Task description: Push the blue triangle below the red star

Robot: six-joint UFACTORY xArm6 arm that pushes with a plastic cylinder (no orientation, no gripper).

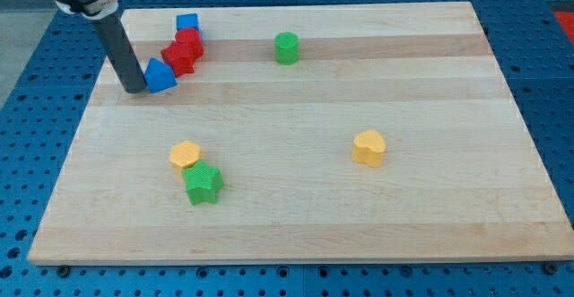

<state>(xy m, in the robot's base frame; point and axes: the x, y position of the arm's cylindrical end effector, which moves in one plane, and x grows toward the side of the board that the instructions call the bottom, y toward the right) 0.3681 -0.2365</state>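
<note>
The blue triangle lies near the board's top left. My tip stands just to its left, touching or nearly touching it. The red star sits right above and to the right of the blue triangle, in contact with it. A second red block touches the star's upper right side, and a blue cube lies just above that.
A green cylinder stands at the top middle. A yellow hexagon-like block and a green star lie together at lower left. A yellow heart-like block lies at right of centre. The wooden board ends close to my tip's left.
</note>
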